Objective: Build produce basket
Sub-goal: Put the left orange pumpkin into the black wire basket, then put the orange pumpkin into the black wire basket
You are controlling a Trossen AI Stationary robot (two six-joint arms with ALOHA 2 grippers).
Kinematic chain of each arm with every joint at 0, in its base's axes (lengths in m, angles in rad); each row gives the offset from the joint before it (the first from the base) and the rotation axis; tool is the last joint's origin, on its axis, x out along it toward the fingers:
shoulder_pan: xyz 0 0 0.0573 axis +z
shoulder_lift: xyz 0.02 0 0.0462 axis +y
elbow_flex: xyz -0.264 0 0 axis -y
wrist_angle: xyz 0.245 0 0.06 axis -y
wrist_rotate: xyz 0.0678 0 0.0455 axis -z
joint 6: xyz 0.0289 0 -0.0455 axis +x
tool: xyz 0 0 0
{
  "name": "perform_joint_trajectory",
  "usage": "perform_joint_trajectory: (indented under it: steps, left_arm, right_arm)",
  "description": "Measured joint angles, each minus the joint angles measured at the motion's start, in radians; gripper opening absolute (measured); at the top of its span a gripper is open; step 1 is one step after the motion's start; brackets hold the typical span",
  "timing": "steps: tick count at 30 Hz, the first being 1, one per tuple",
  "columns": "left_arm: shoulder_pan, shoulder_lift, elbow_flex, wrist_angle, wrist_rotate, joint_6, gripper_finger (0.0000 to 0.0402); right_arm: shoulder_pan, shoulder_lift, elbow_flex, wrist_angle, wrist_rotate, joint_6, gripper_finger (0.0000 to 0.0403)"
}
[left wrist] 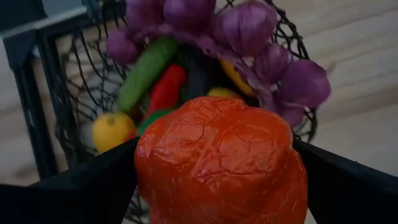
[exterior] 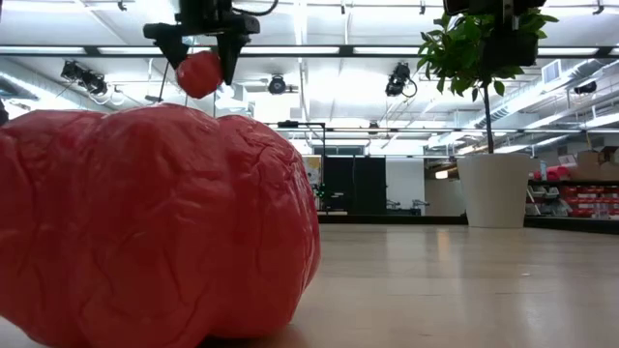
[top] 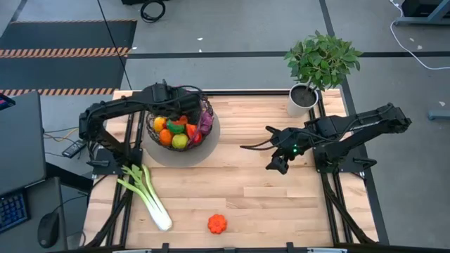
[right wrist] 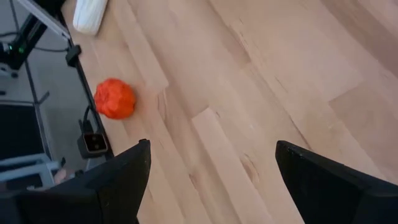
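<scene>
A potted plant [top: 320, 67] with green leaves in a white pot is seen at the far right corner of the wooden surface [top: 267, 204]; in the low view it stands upright on the same surface [exterior: 488, 126]. Grey floor is observed around the surface, with black-and-orange hazard tape [top: 67, 51] at the upper left. A black keyboard [top: 10, 211] and a mouse [top: 48, 228] are noted on a dark desk at the left edge. Black cable [top: 151, 10] lies coiled on the floor. Ceiling strip lights [exterior: 387, 50] are visible in the room behind.
</scene>
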Motion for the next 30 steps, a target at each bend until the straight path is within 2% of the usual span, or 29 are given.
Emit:
perform_joint_trajectory:
  steps: [9, 12, 16, 20, 23, 30]
  left_arm:
    - [0.097, 0.0, 0.0, 0.039, -0.002, 0.237, 0.04]
    - [0.12, 0.0, 0.0, 0.053, 0.003, 0.264, 0.04]
    - [0.136, 0.0, 0.0, 0.062, 0.005, 0.161, 0.04]
    - [0.092, 0.0, 0.0, 0.067, 0.082, 0.042, 0.04]
    - [0.023, 0.001, 0.0, 0.085, 0.121, -0.042, 0.04]
    - [-0.203, 0.001, 0.0, 0.203, 0.123, -0.259, 0.04]
  right_arm:
    - [-0.049, 0.0, 0.0, 0.022, -0.009, 0.012, 0.0348]
    - [-0.057, 0.0, 0.0, 0.022, -0.012, 0.012, 0.0348]
    - [-0.057, 0.0, 0.0, 0.022, -0.013, 0.012, 0.0348]
    - [-0.057, 0.0, 0.0, 0.022, -0.013, 0.012, 0.0348]
    - [-0.057, 0.0, 0.0, 0.022, -0.011, 0.005, 0.0348]
    - [-0.057, 0.003, 0.0, 0.021, -0.033, -0.057, 0.0348]
